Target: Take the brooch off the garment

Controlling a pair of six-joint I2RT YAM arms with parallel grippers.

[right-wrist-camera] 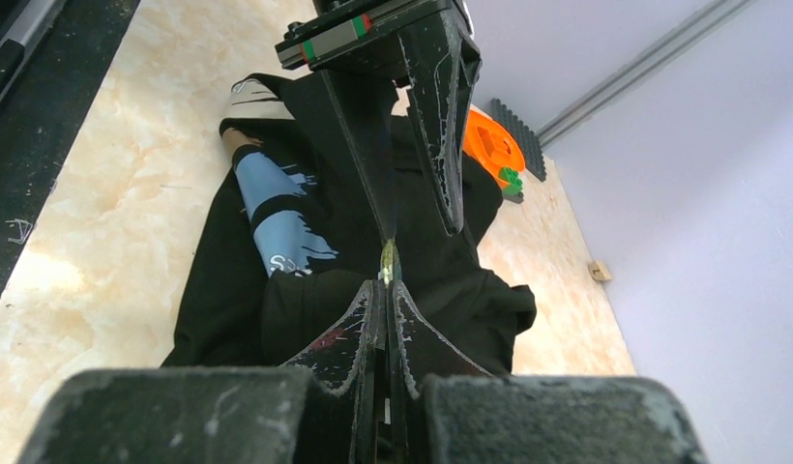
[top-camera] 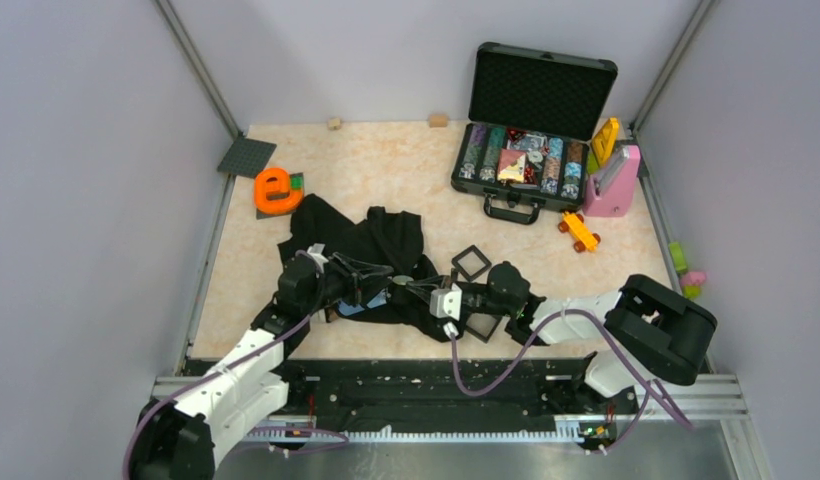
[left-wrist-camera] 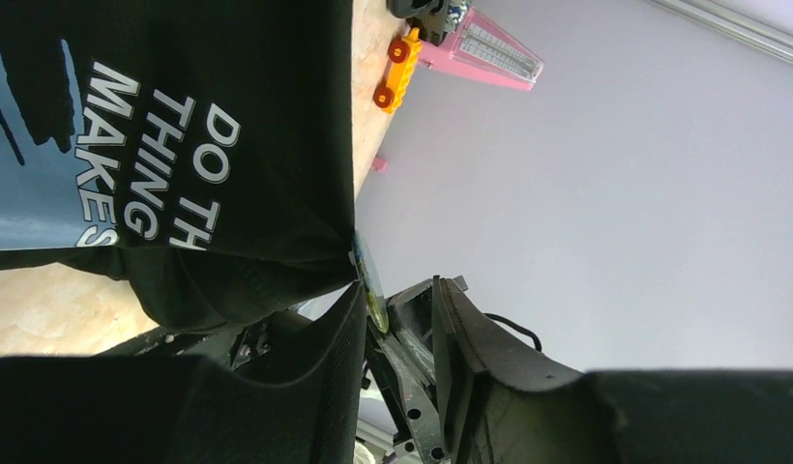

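Brooch [right-wrist-camera: 388,259]: edge-on, pinched in right gripper [right-wrist-camera: 384,288] tips, per right wrist. Left wrist only: left gripper [left-wrist-camera: 399,287] spread, garment [left-wrist-camera: 267,145] lettering legible.

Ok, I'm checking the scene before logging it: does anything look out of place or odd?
The black top lies bunched in a heap, not flat, one fold pulled to a point at the brooch pinched in the right tool. Nothing looks spilled or broken.

you see a black garment [top-camera: 386,245] with a blue patch and white lettering, a teal-green brooch [left-wrist-camera: 371,280], a marbled cream-and-peach table [top-camera: 386,170], an orange letter block [top-camera: 276,190] and a pink toy [top-camera: 611,185].
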